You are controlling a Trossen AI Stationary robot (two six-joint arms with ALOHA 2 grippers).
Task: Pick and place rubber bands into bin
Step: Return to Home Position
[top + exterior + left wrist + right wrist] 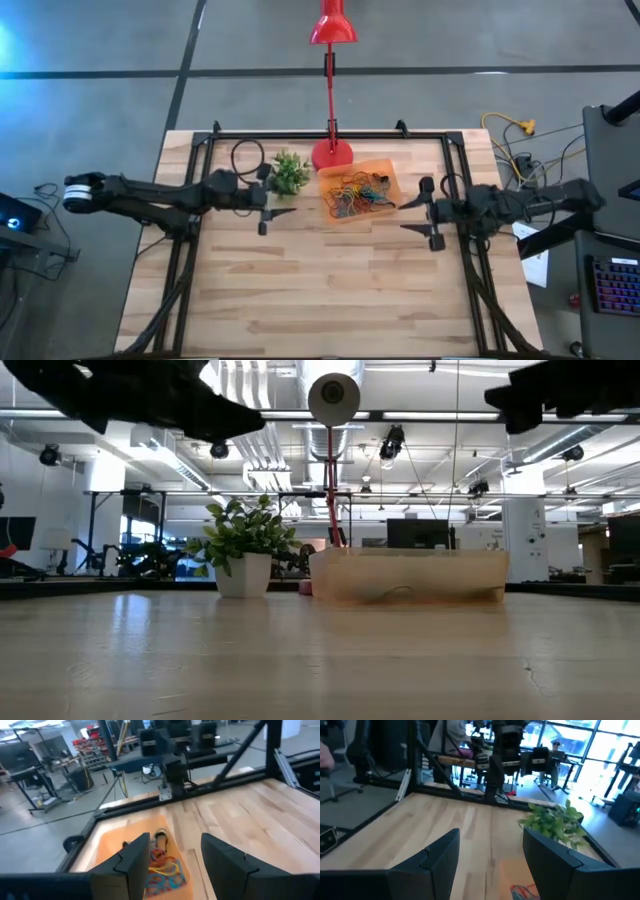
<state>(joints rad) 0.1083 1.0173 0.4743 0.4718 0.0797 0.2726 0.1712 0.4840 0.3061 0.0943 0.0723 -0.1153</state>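
Note:
The rubber bands (357, 193) lie in a mixed-colour tangle inside the orange bin (388, 170), which rests flat on the wooden table near its far edge. My left gripper (268, 206) hangs open above the table just left of the bin, beside the small plant. In the left wrist view the rubber bands (162, 870) and the bin (107, 845) show between and beyond my open left gripper (175, 862). My right gripper (418, 214) hangs open just right of the bin. My right gripper (490, 860) has nothing between its fingers, with the bin's corner (512, 870) below it.
A small green plant (289, 173) in a white pot stands left of the bin. A red lamp's base (331, 154) sits behind the bin, and its stem rises over the far edge. A black frame (330, 134) runs around the table. Bare wood (330, 290) fills the near half.

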